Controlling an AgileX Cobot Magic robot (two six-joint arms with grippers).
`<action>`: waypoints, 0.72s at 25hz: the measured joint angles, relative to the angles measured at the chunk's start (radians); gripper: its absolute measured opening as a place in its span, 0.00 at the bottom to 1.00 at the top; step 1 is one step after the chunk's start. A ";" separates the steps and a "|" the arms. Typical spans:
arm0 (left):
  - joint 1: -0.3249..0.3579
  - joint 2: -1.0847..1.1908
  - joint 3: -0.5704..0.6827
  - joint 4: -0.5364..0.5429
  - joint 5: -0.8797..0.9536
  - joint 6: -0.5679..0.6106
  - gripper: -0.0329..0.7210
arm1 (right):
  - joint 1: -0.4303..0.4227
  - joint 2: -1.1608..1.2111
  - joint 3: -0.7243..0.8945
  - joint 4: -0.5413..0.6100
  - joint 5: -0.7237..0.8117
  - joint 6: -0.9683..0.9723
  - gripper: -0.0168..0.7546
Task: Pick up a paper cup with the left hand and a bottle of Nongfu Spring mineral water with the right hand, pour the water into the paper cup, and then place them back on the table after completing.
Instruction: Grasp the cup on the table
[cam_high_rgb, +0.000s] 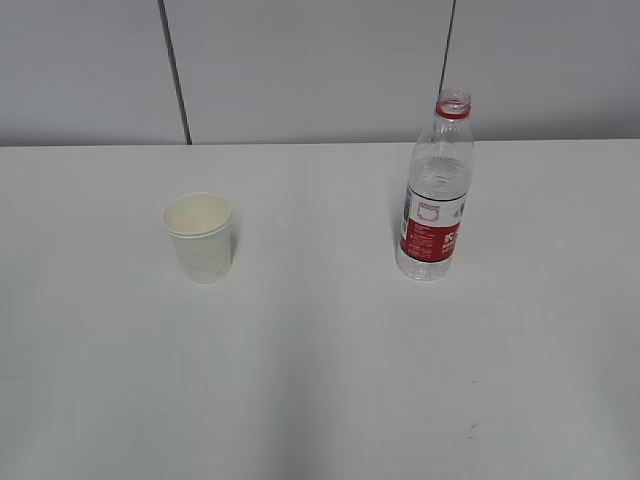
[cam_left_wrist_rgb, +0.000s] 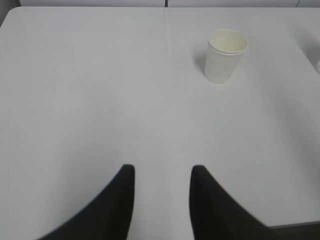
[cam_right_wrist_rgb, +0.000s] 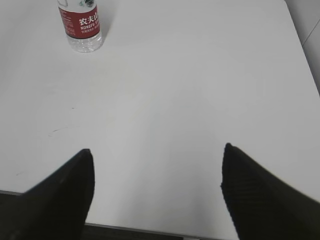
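Note:
A white paper cup (cam_high_rgb: 200, 236) stands upright on the white table (cam_high_rgb: 320, 380), left of centre. It also shows in the left wrist view (cam_left_wrist_rgb: 225, 55), far ahead and to the right of my left gripper (cam_left_wrist_rgb: 161, 172), which is open and empty over the near table. A clear water bottle (cam_high_rgb: 436, 190) with a red label, no cap and a red neck ring stands upright on the right, partly full of clear water. Its lower part shows in the right wrist view (cam_right_wrist_rgb: 81, 26), far ahead and left of my right gripper (cam_right_wrist_rgb: 157, 155), open wide and empty. Neither arm shows in the exterior view.
A grey panelled wall (cam_high_rgb: 320, 60) runs behind the table. The table's near edge shows under both grippers in the wrist views, and its right edge (cam_right_wrist_rgb: 302, 55) shows in the right wrist view.

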 joint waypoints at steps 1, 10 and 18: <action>0.000 0.000 0.000 0.000 0.000 0.000 0.36 | 0.000 0.000 0.000 0.000 0.000 0.000 0.78; 0.000 0.000 0.000 0.000 0.000 0.000 0.36 | 0.000 0.000 0.000 0.000 0.000 0.000 0.78; 0.000 0.000 0.000 0.000 0.000 0.000 0.36 | 0.000 0.000 -0.003 0.000 -0.004 0.000 0.78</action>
